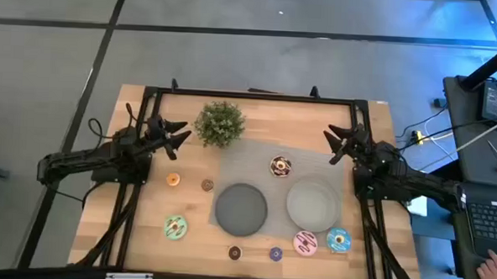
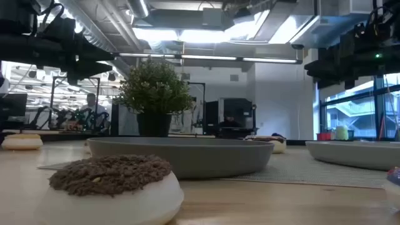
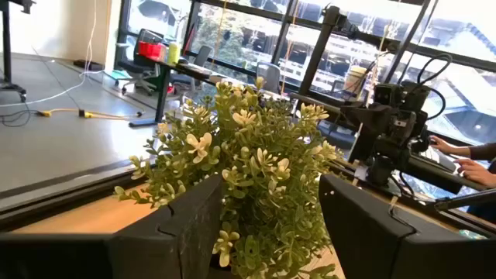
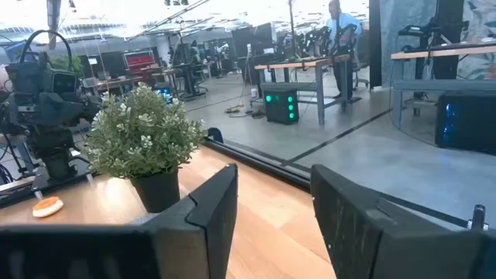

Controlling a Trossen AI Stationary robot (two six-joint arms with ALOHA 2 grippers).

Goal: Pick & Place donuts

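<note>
Eight toy donuts lie flat on the table, untouched. The chocolate sprinkled donut (image 1: 280, 166) rests on the grey mat. The orange mini donut (image 1: 173, 180) (image 4: 48, 206) and the brown mini donut (image 1: 207, 185) lie left of the plate. The green donut (image 1: 175, 227), dark brown mini donut (image 1: 235, 252) (image 2: 115, 181), purple mini donut (image 1: 275, 254), pink donut (image 1: 304, 242) and blue donut (image 1: 338, 239) lie along the near side. My left gripper (image 1: 177, 141) (image 3: 271, 225) hangs open above the table, left of the plant. My right gripper (image 1: 336, 143) (image 4: 271, 217) hangs open at the far right.
A potted plant (image 1: 220, 123) (image 3: 248, 178) stands at the far middle between the grippers. The dark grey plate (image 1: 241, 209) and the pale bowl (image 1: 314, 203) sit on the mat. A person's hand (image 1: 495, 268) is at a laptop beyond the table's right edge.
</note>
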